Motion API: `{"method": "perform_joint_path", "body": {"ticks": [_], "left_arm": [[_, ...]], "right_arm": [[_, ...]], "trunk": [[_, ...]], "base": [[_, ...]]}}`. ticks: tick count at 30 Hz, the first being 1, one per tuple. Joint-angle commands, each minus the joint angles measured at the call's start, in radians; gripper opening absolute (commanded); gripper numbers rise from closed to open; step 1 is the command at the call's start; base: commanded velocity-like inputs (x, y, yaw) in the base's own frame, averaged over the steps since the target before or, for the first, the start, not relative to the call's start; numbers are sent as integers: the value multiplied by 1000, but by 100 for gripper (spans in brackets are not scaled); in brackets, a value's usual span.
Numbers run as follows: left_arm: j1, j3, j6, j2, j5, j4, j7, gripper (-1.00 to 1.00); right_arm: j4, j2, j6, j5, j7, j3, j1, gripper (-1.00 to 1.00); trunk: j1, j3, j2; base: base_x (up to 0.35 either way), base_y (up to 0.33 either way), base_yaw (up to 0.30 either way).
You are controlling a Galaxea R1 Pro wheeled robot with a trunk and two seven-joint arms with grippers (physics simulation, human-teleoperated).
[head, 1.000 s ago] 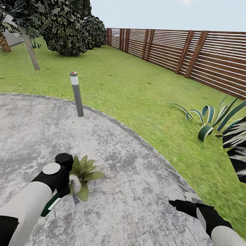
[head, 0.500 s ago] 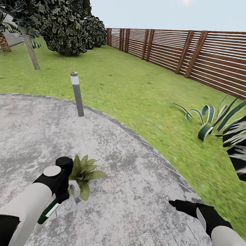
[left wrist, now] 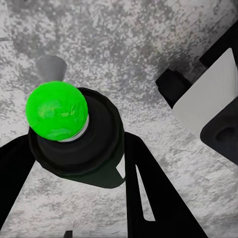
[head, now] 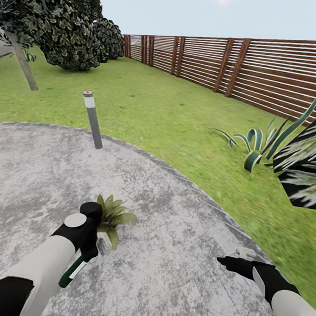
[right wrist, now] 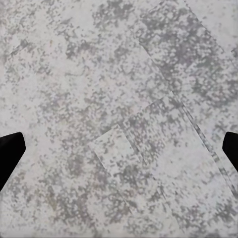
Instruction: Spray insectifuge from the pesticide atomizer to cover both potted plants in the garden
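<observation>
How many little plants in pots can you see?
1. A small potted plant sits on the grey paved patch, right beside the left pincer holding the pesticide atomizer. A second one may be out of view.

Slim dark green cylindrical atomizer bottle (head: 73, 271) with white label and bright green top button (left wrist: 57, 111), tilted, clamped in left gripper (head: 86, 256). Small speckled green rosette plant (head: 112, 215) just beside, on mottled grey paving (head: 168, 255).
</observation>
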Motion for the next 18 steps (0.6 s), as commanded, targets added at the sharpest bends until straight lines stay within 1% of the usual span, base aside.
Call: {"method": "perform_joint_path", "body": {"ticks": [1,12,14,18], "left_arm": [[0,-1,9,0,-8,-1,-8,-100],[0,-2,9,0,-8,-1,-9,-100],[0,-1,10,0,-9,-1,-9,-100],[0,-1,11,0,-9,-1,-9,-100]], "right_arm": [[-2,1,5,9,7,-9,0,100],[-2,1,5,9,7,-9,0,100],[-1,1,5,10,7,-9,0,100],[49,1,5,9,7,-9,0,100]], "trunk": [[-1,-1,0],[-1,-1,0],[-1,-1,0],[-1,-1,0]], "base": [[-2,4,0],[0,6,0],[0,200,0],[0,287,-21]]}}
